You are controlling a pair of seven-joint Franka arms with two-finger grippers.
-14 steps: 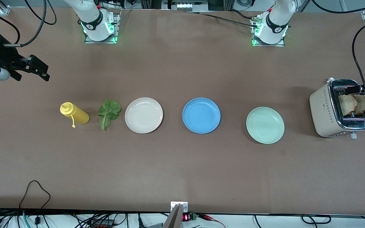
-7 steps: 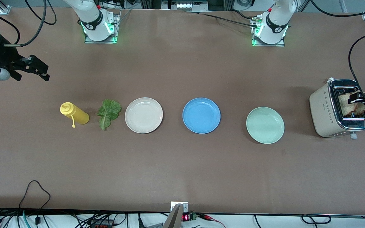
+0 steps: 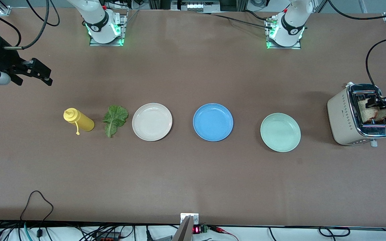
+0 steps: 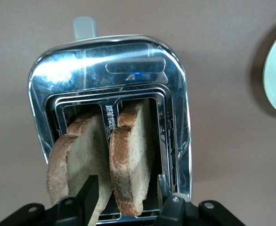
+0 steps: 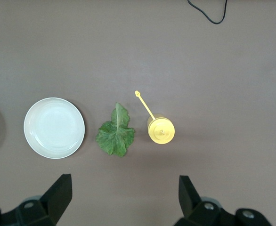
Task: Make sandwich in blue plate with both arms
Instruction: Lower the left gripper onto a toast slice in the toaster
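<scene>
Two bread slices [image 4: 105,160] stand up in the slots of a shiny toaster [image 3: 345,115] at the left arm's end of the table. Each slice is pale tan inside with a darker brown crust around its edge. One slice [image 4: 131,157] stands almost straight, and the other slice [image 4: 77,162] leans outward. The left gripper [image 4: 124,195] is right over the toaster, with its fingers [image 4: 87,193] spread, one on each side of the straighter slice and not pressing it. The blue plate [image 3: 213,122] sits in the middle of the table. It is round, plain and shallow with a raised rim, and there is no food on it. Seen from the blue plate in the front view, a pale green plate [image 3: 280,132] lies at about 3 o'clock and a beige plate [image 3: 152,121] lies at 9 o'clock. The lettuce leaf [image 3: 114,119] is green and ruffled and lies flat just beside the beige plate, between it and a yellow squeeze bottle [image 3: 78,120]. The right gripper [image 5: 124,197] waits in the air near the right arm's end of the table, with its fingers spread wide and holding nothing.
</scene>
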